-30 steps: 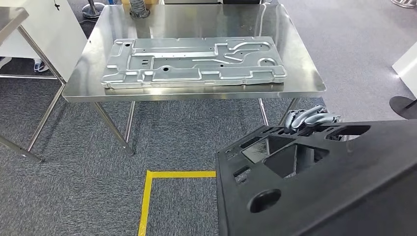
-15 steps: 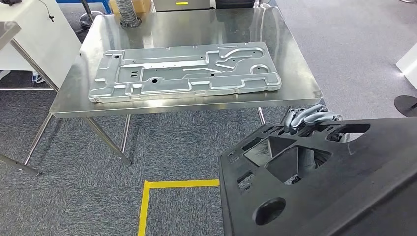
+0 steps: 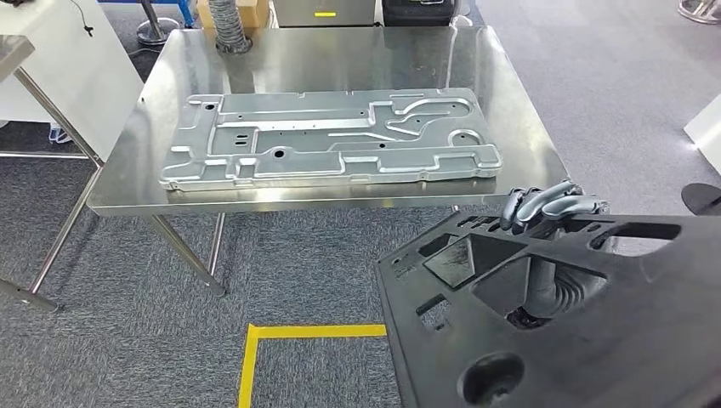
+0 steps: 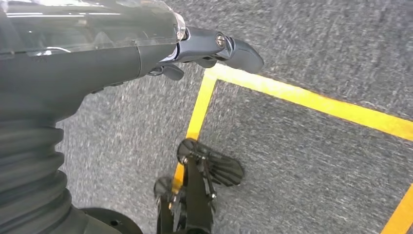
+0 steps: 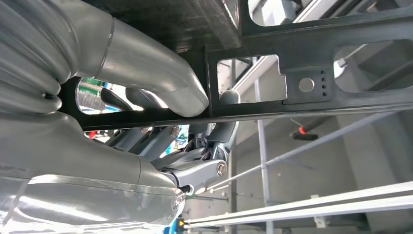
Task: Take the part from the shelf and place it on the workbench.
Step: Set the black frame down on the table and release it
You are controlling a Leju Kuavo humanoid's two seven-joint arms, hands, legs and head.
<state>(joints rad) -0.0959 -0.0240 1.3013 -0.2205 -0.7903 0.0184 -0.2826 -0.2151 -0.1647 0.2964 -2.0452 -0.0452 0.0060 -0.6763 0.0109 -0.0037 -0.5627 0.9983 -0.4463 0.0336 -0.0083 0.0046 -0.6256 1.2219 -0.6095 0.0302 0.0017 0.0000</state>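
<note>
1. Outermost first, the fingers [image 3: 534, 202] of the right hand [image 3: 548, 206] curl over the far edge of the large flat black plastic panel with cut-out openings [image 3: 595, 331]; the thumb [image 5: 160, 83] presses the opposite face, so the hand is clamped on the panel.
2. The left hand [image 4: 214, 46] hangs over grey carpet [image 4: 302, 170] marked with a yellow tape line [image 4: 311, 102]. Its fingers lie together and hold nothing visible; they are extended, not curled.
3. The black panel is carried, tilted, in front of the robot's right side, apart from any surface. It sits short of the stainless-steel workbench [image 3: 340, 59], with its far edge near the bench's front right corner.
4. The workbench carries a long pressed grey sheet-metal panel with ribs and holes [image 3: 332, 140] lying flat across its middle; bare steel remains behind it and along the edges.
5. Progress, as judged: the part is off the shelf and brought close to the bench. Remaining: close the gap, lay the panel down, release.
</note>
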